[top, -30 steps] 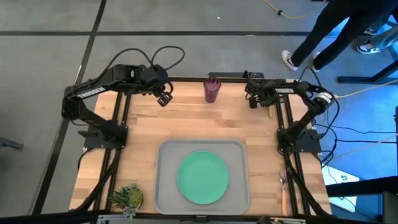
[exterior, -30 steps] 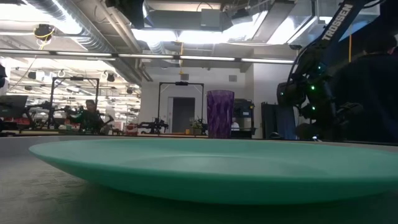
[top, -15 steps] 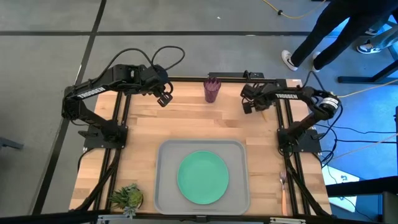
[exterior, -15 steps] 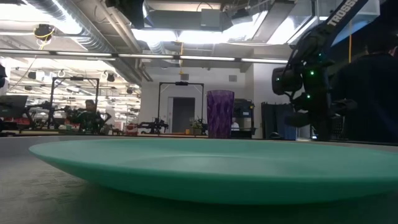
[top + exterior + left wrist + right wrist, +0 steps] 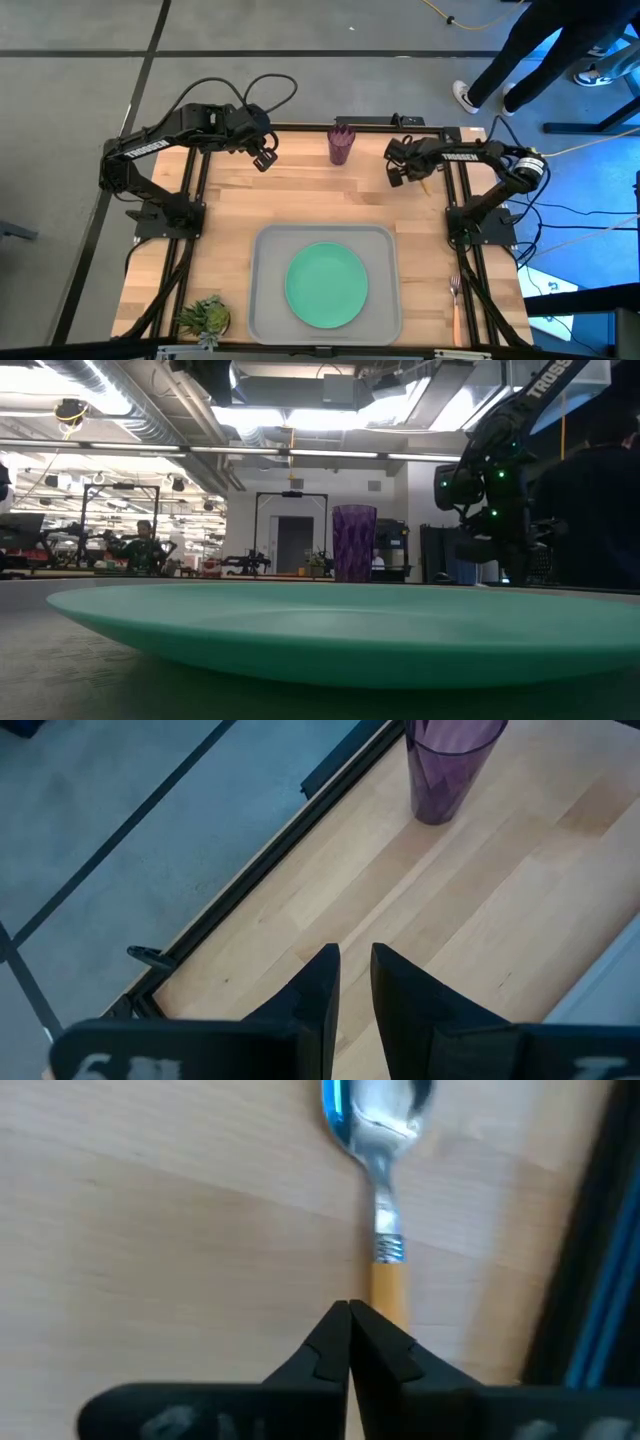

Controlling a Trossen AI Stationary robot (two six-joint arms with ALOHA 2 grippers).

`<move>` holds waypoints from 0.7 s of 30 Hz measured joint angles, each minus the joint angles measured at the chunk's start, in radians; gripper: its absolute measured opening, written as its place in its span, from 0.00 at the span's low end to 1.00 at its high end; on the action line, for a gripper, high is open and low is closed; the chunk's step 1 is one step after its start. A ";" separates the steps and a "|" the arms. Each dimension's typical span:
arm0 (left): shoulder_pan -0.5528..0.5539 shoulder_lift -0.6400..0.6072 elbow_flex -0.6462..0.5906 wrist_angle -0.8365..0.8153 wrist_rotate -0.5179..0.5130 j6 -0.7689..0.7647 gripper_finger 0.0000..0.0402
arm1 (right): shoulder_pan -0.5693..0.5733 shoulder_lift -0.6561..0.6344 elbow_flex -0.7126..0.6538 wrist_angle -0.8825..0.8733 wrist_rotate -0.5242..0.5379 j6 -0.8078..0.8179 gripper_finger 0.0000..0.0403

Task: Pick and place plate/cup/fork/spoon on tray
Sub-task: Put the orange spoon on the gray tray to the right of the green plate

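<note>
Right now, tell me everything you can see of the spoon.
The spoon is slim, with a shiny silver oval bowl, a narrow metal neck ending in a ribbed collar, and an orange-tan handle. It lies flat on the wooden table near its far right edge. The right pincer, fingers together, is above the handle.

Plates: you have one green plate (image 5: pixel 326 285).
Trays: one grey tray (image 5: pixel 266 300).
Cups: one purple cup (image 5: pixel 341 145).
Forks: one fork (image 5: pixel 457 305).
Spoons: one spoon (image 5: pixel 378 1150).
Plants: one small plant (image 5: pixel 204 317).
Arms: you run two.
</note>
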 joint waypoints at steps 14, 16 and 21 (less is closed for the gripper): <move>0.000 0.000 0.000 0.000 0.000 -0.002 0.13 | -0.096 -0.001 0.001 0.051 -0.079 -0.052 0.18; 0.000 0.000 0.000 0.001 0.000 -0.002 0.13 | -0.103 -0.002 0.006 0.043 -0.079 -0.059 0.19; 0.000 0.000 0.000 0.004 0.000 -0.003 0.13 | -0.117 -0.002 0.070 -0.016 -0.079 -0.129 0.19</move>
